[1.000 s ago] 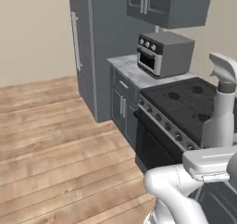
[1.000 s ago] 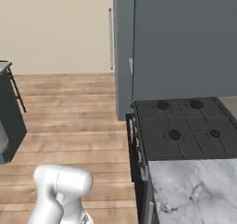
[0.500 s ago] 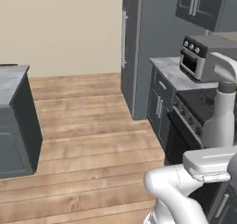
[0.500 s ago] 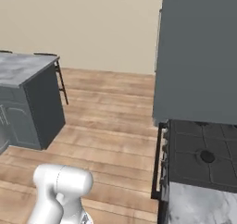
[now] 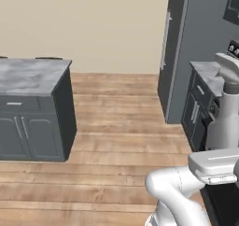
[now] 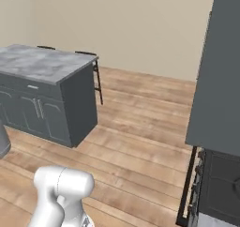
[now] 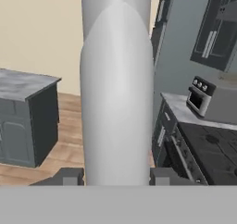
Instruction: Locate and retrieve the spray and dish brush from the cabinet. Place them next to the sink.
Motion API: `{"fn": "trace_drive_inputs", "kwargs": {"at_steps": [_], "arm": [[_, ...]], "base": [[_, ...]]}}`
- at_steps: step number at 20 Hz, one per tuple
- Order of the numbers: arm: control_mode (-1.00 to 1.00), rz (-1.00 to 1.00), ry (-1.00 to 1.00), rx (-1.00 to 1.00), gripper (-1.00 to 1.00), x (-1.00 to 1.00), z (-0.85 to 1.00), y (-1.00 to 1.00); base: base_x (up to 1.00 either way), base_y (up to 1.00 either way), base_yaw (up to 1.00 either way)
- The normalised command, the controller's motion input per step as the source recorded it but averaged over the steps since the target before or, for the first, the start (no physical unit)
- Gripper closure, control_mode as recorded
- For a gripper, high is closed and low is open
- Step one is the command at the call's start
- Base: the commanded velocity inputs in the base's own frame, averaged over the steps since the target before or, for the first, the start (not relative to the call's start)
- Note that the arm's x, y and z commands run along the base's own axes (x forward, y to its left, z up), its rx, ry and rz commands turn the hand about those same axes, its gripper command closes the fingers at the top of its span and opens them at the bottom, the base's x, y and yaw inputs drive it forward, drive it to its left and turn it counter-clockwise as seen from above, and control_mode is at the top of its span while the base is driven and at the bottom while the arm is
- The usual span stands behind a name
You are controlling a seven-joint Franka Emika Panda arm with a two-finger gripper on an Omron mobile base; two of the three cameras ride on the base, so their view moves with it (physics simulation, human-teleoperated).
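My hand (image 7: 117,177) is closed around the spray (image 7: 116,93), one finger on each side of its base. The bottle stands upright in my grip, above the wooden floor (image 5: 116,141), between the kitchen island (image 5: 32,108) and the stove (image 7: 208,149).

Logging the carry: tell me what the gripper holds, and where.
The gripper holds the spray upright, fingers clamped on its lower body.
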Motion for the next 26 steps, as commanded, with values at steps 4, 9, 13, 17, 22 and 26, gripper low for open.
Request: {"fn": "trace_drive_inputs", "kwargs": {"at_steps": [4, 9, 13, 17, 22, 26], "arm": [[1.00, 0.00, 0.00, 0.00, 1.00, 0.00, 0.00, 0.00], [1.00, 0.00, 0.00, 0.00, 1.00, 0.00, 0.00, 0.00], [1.00, 0.00, 0.00, 0.00, 1.00, 0.00, 0.00, 0.00], [1.00, 0.00, 0.00, 0.00, 1.00, 0.00, 0.00, 0.00], [1.00, 0.00, 0.00, 0.00, 1.00, 0.00, 0.00, 0.00], [1.00, 0.00, 0.00, 0.00, 1.00, 0.00, 0.00, 0.00]], "base": [[0.35, 0.45, 0.33], [0.46, 0.47, 0.28], [0.46, 0.36, 0.32], [0.49, 0.27, 0.34], [0.47, 0.05, 0.42], [0.47, 0.00, 0.44]]}}
